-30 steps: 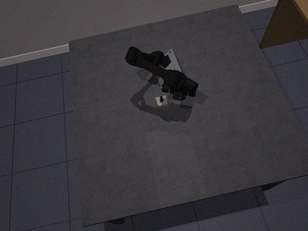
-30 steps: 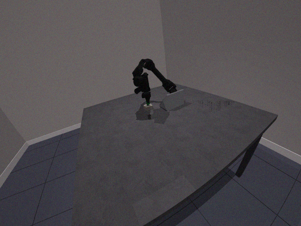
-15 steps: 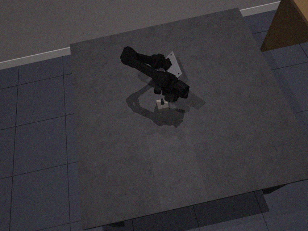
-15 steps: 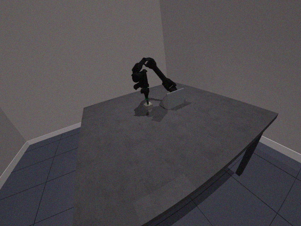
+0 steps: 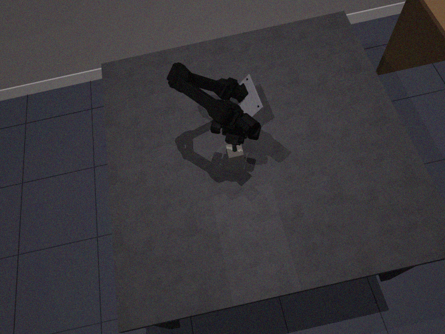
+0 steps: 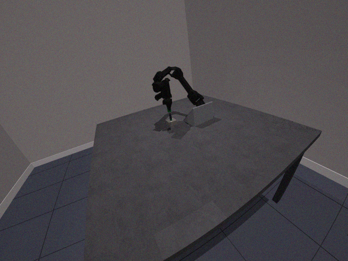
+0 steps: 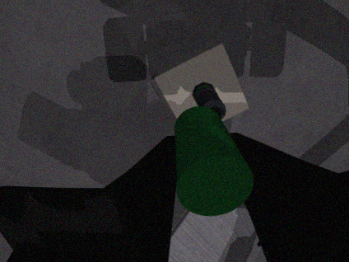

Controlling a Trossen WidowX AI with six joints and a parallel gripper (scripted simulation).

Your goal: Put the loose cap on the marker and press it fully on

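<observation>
My gripper (image 5: pixel 234 142) (image 6: pixel 168 108) (image 7: pixel 202 142) is shut on the green cap (image 6: pixel 169 111) (image 7: pixel 214 187), with one dark finger on each side of it. The dark marker (image 5: pixel 234 147) (image 6: pixel 170 116) (image 7: pixel 206 95) stands upright in the pale square holder block (image 5: pixel 235 154) (image 7: pixel 218 62). In the exterior view the cap is directly above the marker, close to its tip. In the wrist view the marker's tip shows at the cap's far end, slightly to the right. Whether cap and tip touch is too small to tell. The cap is hidden in the top view.
The light grey mounting plate (image 5: pixel 252 97) (image 6: pixel 203 113) (image 7: pixel 202 239) stands tilted behind the holder by the arm's base. The arm arches over the dark grey table (image 5: pixel 287 215) (image 6: pixel 174 174), and its shadow falls around the holder. A brown wooden piece (image 5: pixel 413 43) stands beyond the table's far right corner.
</observation>
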